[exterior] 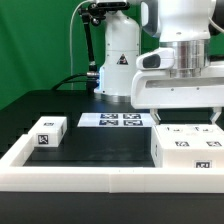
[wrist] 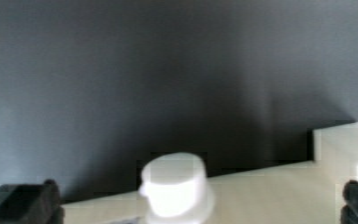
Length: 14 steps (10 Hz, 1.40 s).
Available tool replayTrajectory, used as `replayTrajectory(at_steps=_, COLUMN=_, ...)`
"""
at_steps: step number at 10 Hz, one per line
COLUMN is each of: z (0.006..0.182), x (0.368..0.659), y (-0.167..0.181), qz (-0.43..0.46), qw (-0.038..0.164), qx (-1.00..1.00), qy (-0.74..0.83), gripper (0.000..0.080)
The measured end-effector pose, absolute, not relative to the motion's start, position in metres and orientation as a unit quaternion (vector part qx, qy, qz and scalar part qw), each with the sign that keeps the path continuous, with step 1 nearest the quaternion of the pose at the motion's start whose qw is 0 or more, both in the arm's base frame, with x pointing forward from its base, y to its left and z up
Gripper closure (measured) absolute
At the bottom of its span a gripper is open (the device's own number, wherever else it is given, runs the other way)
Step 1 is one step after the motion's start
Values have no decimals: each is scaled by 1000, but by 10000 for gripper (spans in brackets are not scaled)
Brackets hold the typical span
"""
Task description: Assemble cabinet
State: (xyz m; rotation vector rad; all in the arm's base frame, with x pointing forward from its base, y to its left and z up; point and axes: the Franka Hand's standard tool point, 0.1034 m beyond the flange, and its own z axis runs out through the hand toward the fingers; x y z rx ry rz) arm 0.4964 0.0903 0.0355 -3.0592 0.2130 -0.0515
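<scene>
The cabinet body point(exterior: 186, 148), a large white box with square tags, sits at the exterior view's right, against the front wall. A smaller white panel block point(exterior: 47, 132) with tags lies apart at the left. My gripper point(exterior: 182, 118) hangs at the back edge of the body, open. In the wrist view the two dark fingertips point(wrist: 23, 204) stand far apart at the frame's edges. Between them rises a rounded white post point(wrist: 176, 182) of the cabinet point(wrist: 279, 192), touching neither finger. My gripper point(wrist: 194, 206) holds nothing. A raised white corner point(wrist: 346, 148) shows beside the post.
The marker board point(exterior: 122, 121) lies flat on the black table behind the parts. A long low white border wall point(exterior: 90, 176) runs along the front and the left side. The arm's white base point(exterior: 118, 62) stands at the back, before a green backdrop.
</scene>
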Motion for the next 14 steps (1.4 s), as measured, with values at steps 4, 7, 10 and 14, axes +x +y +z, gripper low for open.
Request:
replayTrajectory(at_steps=4, z=35, x=496, y=91, qz=-16, qw=37, qx=-997, qy=61, gripper=2)
replayTrajectory(at_steps=7, z=23, x=500, y=94, qz=-50, qw=32, qx=-997, qy=49, gripper=3)
replayTrajectory(at_steps=10, z=23, x=501, y=94, qz=-56, qw=32, qx=-997, qy=38, gripper=3)
replayTrajectory(at_steps=14, z=22, x=500, y=88, qz=-55, qw=28, qx=-998, qy=24, gripper=3)
